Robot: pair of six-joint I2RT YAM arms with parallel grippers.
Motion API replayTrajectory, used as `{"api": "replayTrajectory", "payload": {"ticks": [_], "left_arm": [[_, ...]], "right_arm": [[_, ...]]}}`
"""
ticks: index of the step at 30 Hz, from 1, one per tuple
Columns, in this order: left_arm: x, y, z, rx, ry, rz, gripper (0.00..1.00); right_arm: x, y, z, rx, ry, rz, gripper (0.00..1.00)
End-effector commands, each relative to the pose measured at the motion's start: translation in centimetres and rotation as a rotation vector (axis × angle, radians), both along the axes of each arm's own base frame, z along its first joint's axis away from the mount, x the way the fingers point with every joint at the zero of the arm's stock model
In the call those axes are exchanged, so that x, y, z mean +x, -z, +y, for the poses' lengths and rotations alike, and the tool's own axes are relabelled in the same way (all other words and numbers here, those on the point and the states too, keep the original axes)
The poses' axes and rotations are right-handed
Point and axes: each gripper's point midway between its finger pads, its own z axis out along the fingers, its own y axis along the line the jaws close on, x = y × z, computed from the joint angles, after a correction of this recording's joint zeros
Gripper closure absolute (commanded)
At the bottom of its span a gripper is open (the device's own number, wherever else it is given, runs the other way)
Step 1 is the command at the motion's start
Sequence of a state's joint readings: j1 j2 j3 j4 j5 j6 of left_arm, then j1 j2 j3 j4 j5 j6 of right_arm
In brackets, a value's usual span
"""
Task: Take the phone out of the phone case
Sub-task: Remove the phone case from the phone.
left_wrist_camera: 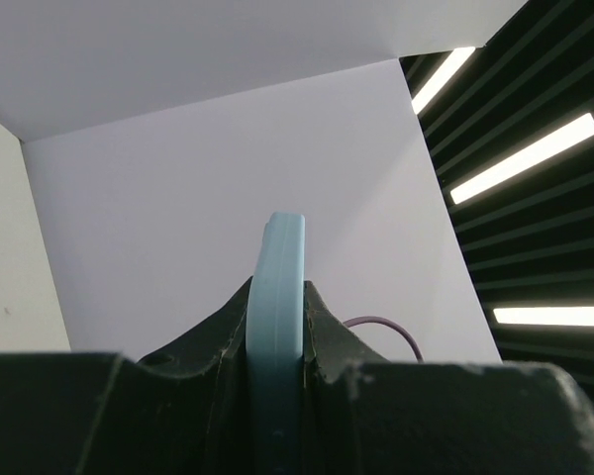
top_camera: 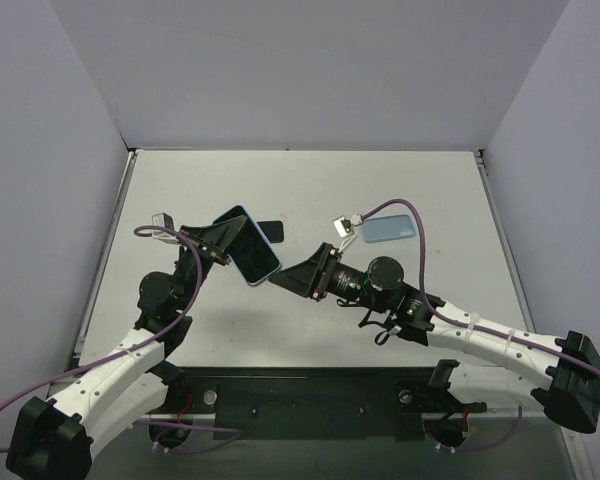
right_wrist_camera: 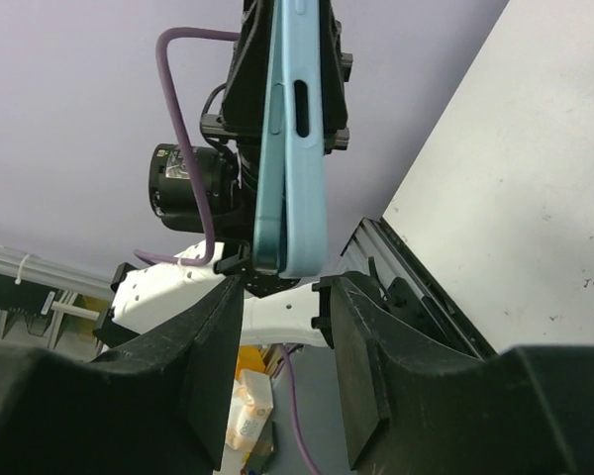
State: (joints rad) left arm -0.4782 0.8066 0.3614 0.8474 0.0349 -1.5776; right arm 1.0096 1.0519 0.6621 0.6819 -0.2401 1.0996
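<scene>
phone case [left_wrist_camera: 275, 317]: light blue, tilted, off table | phone [top_camera: 242, 242]: dark screen, inside case

Two blue cases [top_camera: 250, 245] [top_camera: 391, 230] (one aloft), one black slab [top_camera: 271, 231], two pincers [top_camera: 223, 247] [top_camera: 280, 279].

Your desk [top_camera: 310, 185] is a pale, lightly speckled surface, and two things lie flat on it. Towards the far right you've got a light blue slab [top_camera: 392, 229]. Left of centre there's a dark flat piece [top_camera: 271, 231], partly hidden from you behind the lifted phone [top_camera: 248, 245]. The two lie well apart.
</scene>
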Motion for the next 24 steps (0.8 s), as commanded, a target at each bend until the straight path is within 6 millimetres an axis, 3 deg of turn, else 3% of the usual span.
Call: {"api": "replayTrajectory", "payload": {"ticks": [1, 5, 10, 13, 19, 24], "left_arm": [[-1.6, -4.5, 0.9, -0.116, 0.008, -0.125, 1.0], [-1.5, -4.3, 0.8, -0.114, 0.007, -0.121, 1.0], [-1.3, -4.8, 1.3, -0.115, -0.025, -0.131, 1.0], [-1.2, -4.9, 1.1, -0.092, -0.029, -0.135, 1.0], [-1.2, -4.5, 1.0, -0.103, -0.017, -0.127, 1.0], [-1.4, -4.8, 1.0, -0.114, -0.004, -0.13, 1.0]], "right_arm": [[-0.1, -3.8, 0.8, 0.087, -0.015, -0.076, 0.64], [-0.6, -4.1, 0.9, 0.084, -0.03, -0.082, 0.64], [-1.7, -4.0, -0.3, 0.082, -0.023, -0.096, 0.56], [-2.0, -4.4, -1.0, 0.072, -0.01, -0.108, 0.56], [-1.5, -6.1, -1.7, 0.071, 0.015, -0.146, 0.58], [-1.1, -6.8, -1.0, 0.097, 0.011, -0.152, 0.59]]}}
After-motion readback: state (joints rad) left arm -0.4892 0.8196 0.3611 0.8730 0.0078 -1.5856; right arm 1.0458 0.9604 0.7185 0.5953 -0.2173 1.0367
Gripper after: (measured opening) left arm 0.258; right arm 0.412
